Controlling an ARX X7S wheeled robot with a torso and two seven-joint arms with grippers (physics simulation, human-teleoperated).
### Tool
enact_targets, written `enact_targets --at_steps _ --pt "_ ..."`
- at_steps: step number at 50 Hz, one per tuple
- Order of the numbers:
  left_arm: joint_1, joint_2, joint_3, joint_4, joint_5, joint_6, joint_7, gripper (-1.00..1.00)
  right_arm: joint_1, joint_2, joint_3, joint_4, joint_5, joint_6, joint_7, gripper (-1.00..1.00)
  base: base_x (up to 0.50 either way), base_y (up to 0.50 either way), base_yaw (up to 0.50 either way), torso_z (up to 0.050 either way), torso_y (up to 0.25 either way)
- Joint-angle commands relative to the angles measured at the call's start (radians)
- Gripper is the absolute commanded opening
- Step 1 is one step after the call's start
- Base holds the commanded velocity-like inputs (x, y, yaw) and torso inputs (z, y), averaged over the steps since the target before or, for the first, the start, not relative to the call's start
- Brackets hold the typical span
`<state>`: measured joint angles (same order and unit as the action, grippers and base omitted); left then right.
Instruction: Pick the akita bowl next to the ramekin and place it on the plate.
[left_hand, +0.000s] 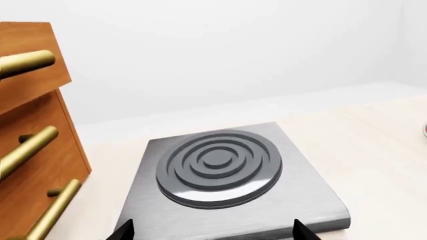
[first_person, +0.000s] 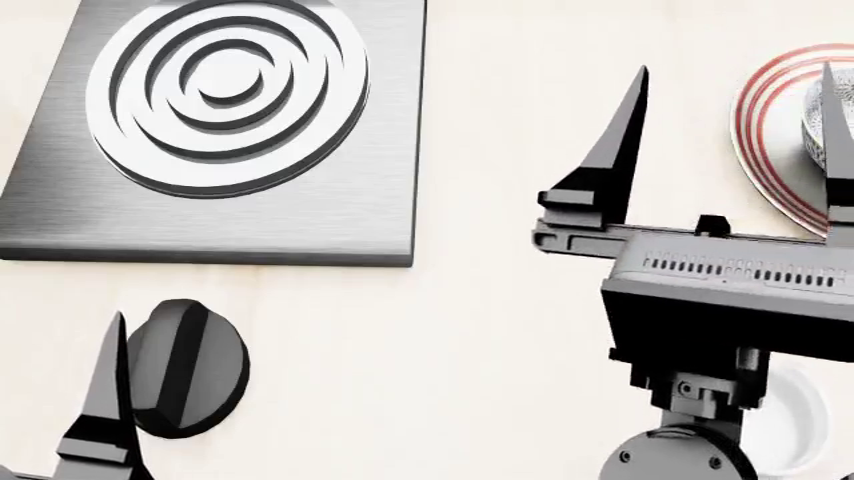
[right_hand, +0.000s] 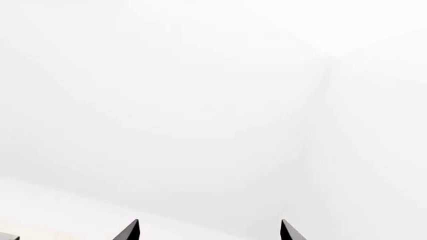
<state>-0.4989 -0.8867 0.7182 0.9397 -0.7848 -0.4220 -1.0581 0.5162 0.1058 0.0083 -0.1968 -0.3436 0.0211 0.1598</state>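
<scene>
The right gripper (first_person: 737, 110), a dark grey two-fingered tool on a boxy grey body, is raised high in the head view with its two long pointed fingers spread wide apart. One finger (first_person: 617, 140) stands over bare tabletop; the other rises at the picture's right edge, in front of the bowl. Nothing sits between them, and neither finger shows contact with anything. The right wrist view confirms the spread: only two dark tips show against blank white wall.

The small round akita bowl (first_person: 817, 125) with its fine grey-and-white speckled pattern sits on the wide shallow white plate (first_person: 763, 120) with red concentric rings at its rim, at the far right of the head view, both cut by the picture's edge. The small plain glossy white ramekin (first_person: 787, 425) lies nearer the robot, mostly hidden behind the right arm's wrist.

The left gripper (left_hand: 212, 231) shows only two dark fingertips set well apart in its wrist view, holding nothing, above the near edge of a brushed-steel square hob (left_hand: 233, 190) with a round grey ringed burner. Beside the hob stands a wooden cabinet of drawers with brass-coloured handles. A dark grey round knob (first_person: 187, 368) lies on the pale wooden tabletop (first_person: 441, 360) near the left finger.
</scene>
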Motion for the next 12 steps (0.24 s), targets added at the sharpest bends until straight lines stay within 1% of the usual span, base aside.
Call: enact_targets --at_steps 1,7,12 --pt "0.012 0.018 -0.017 0.006 0.008 0.010 0.026 1.00 -0.087 -0.016 -0.039 -0.040 -0.023 -0.077 0.021 1.00 0.00 0.00 0.00 0.000 0.000" --pt "0.015 0.014 -0.019 0.004 0.007 0.017 0.026 1.00 -0.133 -0.004 -0.074 -0.067 -0.050 -0.140 0.052 1.00 0.00 0.00 0.00 0.000 0.000" --pt "0.013 0.014 -0.018 0.006 0.006 0.016 0.024 1.00 -0.161 0.005 -0.094 -0.087 -0.072 -0.159 0.068 1.00 0.00 0.00 0.00 0.000 0.000"
